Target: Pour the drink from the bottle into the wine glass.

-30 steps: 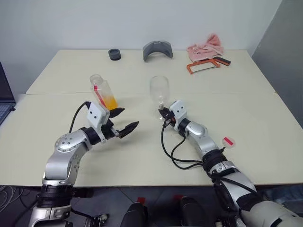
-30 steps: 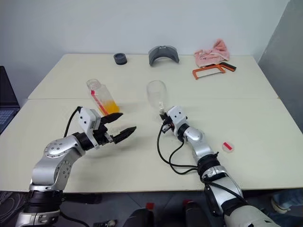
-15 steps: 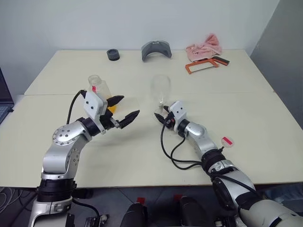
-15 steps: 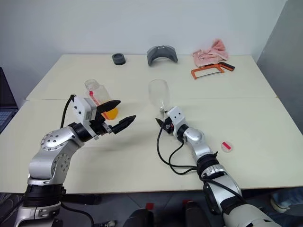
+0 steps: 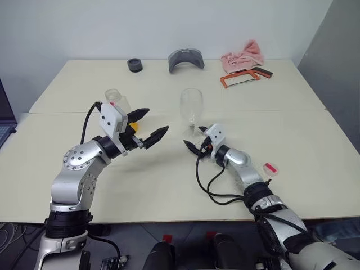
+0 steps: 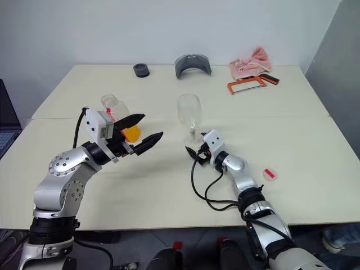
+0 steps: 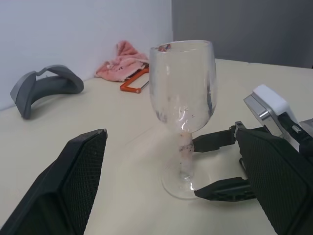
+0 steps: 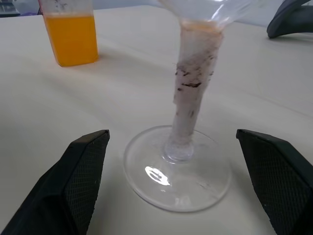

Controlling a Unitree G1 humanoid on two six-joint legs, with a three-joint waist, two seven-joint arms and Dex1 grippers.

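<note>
The wine glass (image 5: 190, 107) stands upright near the table's middle, its bowl clear. My right gripper (image 5: 194, 142) is open at its base. One finger (image 8: 83, 181) lies on each side of the round foot (image 8: 177, 169) without touching it. The bottle (image 5: 115, 99) stands upright to the left, its mouth uncovered. The orange drink (image 8: 72, 39) fills its lower part. My left gripper (image 5: 158, 120) hangs open above the table just in front of the bottle, hiding part of it. It points toward the glass (image 7: 183, 98) and holds nothing.
At the table's far edge lie a black round piece (image 5: 134, 64), a grey curved piece (image 5: 186, 58), a pink cloth (image 5: 243, 56) and an orange saw frame (image 5: 241, 78). A small clear lid with a red mark (image 5: 270, 167) lies right of my right arm. A laptop edge (image 6: 7, 121) shows far left.
My right gripper has opened, letting go of the glass's stem, which stays upright. My left gripper, open throughout, has risen a little in front of the bottle.
</note>
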